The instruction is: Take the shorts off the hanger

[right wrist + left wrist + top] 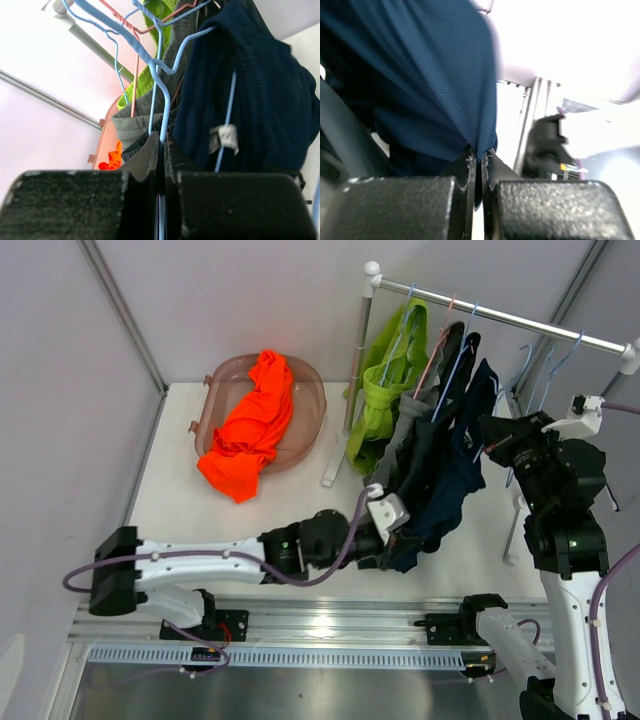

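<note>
On the table, a basin sits at ten o'clock with one pair of shorts in it. At two o'clock, a rail carries hangers bearing the hanging shorts.

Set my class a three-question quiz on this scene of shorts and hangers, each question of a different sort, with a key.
1. True or false: the orange shorts lie in the pink tub.
2. What does the left gripper pinch? A) a towel B) navy shorts C) a bottle
3. Fill in: the right gripper is shut on a blue wire ____.
Key: 1 true; 2 B; 3 hanger.
</note>
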